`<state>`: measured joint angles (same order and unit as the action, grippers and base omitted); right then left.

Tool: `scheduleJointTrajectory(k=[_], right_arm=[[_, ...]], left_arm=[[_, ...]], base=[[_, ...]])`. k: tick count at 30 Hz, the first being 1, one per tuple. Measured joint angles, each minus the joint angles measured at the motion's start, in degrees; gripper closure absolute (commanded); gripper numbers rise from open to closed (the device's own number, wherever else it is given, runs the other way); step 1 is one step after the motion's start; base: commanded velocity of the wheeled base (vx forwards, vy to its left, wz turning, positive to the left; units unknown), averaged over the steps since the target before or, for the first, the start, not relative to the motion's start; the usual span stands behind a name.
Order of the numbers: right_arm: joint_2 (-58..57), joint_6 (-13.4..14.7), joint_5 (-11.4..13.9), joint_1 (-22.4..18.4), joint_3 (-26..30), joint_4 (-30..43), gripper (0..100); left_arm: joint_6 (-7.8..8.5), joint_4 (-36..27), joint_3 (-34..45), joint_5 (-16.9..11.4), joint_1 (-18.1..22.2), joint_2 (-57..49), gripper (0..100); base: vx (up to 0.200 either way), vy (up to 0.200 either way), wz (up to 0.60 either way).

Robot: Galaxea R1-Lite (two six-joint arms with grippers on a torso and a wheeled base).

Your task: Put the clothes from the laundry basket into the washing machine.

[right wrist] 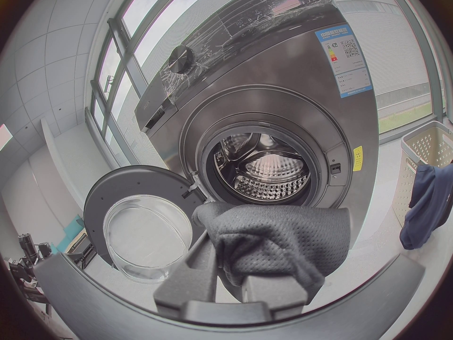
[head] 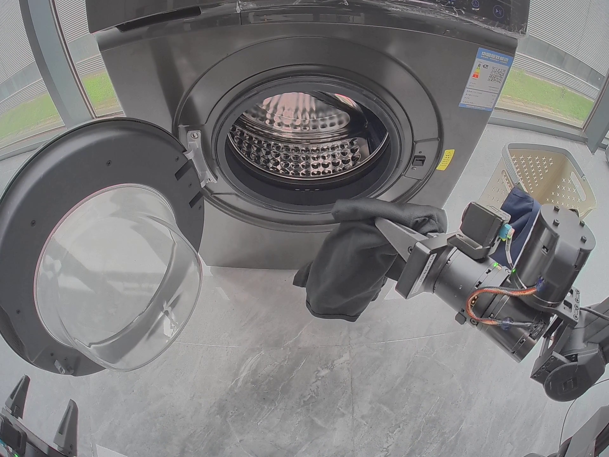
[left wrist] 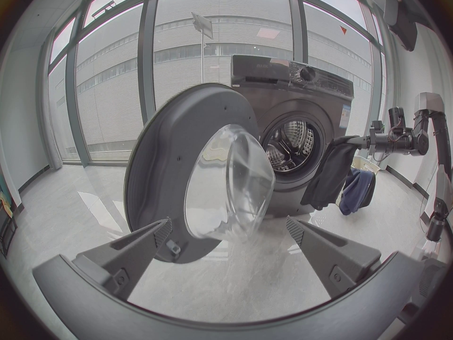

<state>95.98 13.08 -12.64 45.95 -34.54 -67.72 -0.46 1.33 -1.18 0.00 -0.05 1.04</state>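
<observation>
Head view: the right gripper [head: 388, 231] clamps a limp, dark mesh-knit garment [head: 346, 268] hanging just before the washing machine's [head: 304, 52] round opening and perforated steel drum [head: 298, 150]. A navy cloth [head: 523, 217] drapes over the latticed plastic laundry basket [head: 552, 172]. The left gripper [left wrist: 229, 224] stands with its ribbed fingers spread wide.

The right arm [head: 482, 274] is a dark grey cylinder with a looped orange cable, thin blue wires, a green light and a black boxy camera on top. The left claw [left wrist: 228, 222] has grey wedge-shaped fingers [left wrist: 141, 246] with ribbed tips and screws.
</observation>
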Motion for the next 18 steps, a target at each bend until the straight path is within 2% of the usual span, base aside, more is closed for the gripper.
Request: scheduleJointTrajectory(k=[4, 7, 11, 15, 18], right_arm=[[0.20, 0.00, 0.13, 0.07, -0.85, -0.02, 100], [0.44, -0.02, 0.35, 0.22, -2.23, -0.07, 100], [1.35, 0.00, 0.52, 0.24, -4.57, -0.27, 100], [2.21, 0.00, 0.61, 0.16, -6.64, -0.29, 100], [2.76, 0.00, 0.66, 0.11, -7.66, -0.29, 100]], left_arm=[[-0.02, 0.80, -3.61, -0.62, -0.37, 0.63, 0], [-0.60, 1.32, -6.56, -1.99, -2.26, 2.93, 0], [-2.54, 1.68, -7.44, -4.34, -7.67, 7.20, 0], [-3.41, 3.10, -6.67, -5.55, -12.82, 12.43, 0], [-3.58, 6.55, -6.42, -5.99, -15.41, 17.18, 0]], base=[[0.000, 0.000, 0.00], [0.000, 0.000, 0.00], [0.000, 0.000, 0.00], [0.000, 0.000, 0.00], [0.000, 0.000, 0.00]])
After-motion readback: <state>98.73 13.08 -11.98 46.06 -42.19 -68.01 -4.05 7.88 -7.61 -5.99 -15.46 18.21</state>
